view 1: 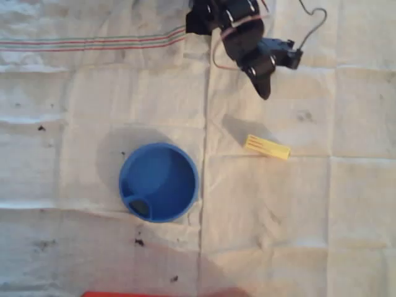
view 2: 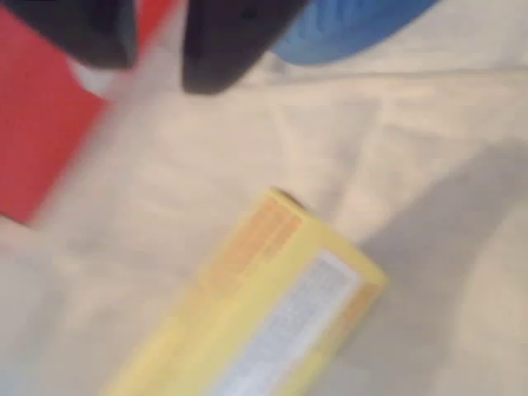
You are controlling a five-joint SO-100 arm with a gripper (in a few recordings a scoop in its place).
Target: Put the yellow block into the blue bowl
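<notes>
A pale-yellow block (view 1: pixel 267 146) lies flat on the white cloth, right of centre in the overhead view, with nothing touching it. The round blue bowl (view 1: pixel 159 182) stands to its left, a dark oval mark near its lower inside edge. My gripper (view 1: pixel 265 90) hangs above the cloth, a short way beyond the block toward the top of the picture. In the wrist view the block (view 2: pixel 264 313) lies large and blurred below the two dark fingers (view 2: pixel 231 41). The gripper (view 2: pixel 157 41) is open, with only cloth showing in the gap. The bowl's rim (view 2: pixel 346 29) shows at the top.
A red object (view 1: pixel 154 293) lies at the bottom edge of the overhead view and shows in the wrist view as a red patch (view 2: pixel 41 115) at left. The creased cloth (view 1: pixel 297 223) carries a few dark specks. A cable (view 1: pixel 312 21) loops beside the arm.
</notes>
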